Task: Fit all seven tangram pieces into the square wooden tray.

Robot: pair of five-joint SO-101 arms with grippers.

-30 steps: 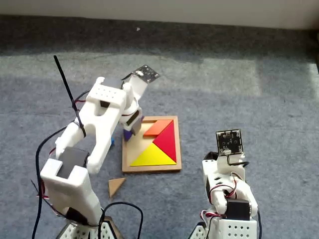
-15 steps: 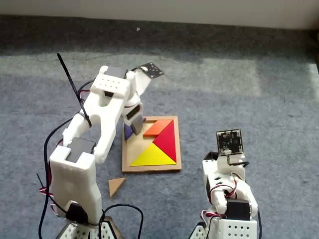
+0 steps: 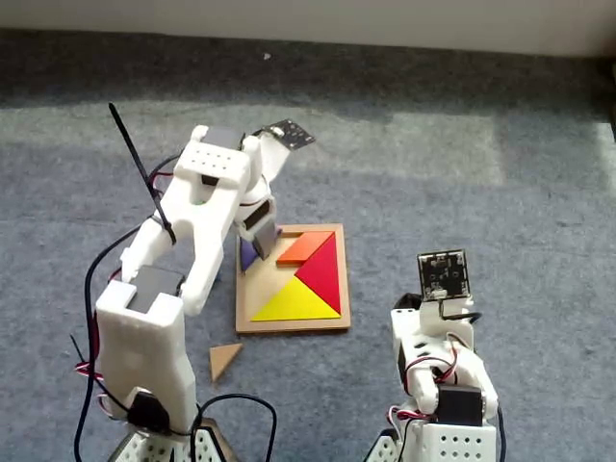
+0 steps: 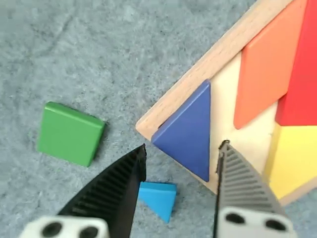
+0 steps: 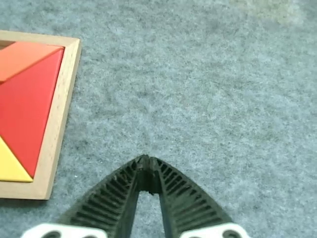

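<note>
The left gripper (image 4: 183, 145) is hanging, fingers apart, above the blue triangle (image 4: 188, 130), which is seemingly lying in the tray (image 4: 188, 79). The right gripper (image 5: 147, 161) is pressing its fingers together.

The left arm (image 3: 192, 250) is stretched from the near edge of the table (image 3: 539, 241) toward its middle, wrist pitched down. The left gripper (image 4: 184, 145) is held low, jaws parted wide. The right arm (image 3: 438, 375) is folded back at the near edge, right of centre. The right gripper (image 5: 147, 161) is pointed down, jaws pressed together.
</note>
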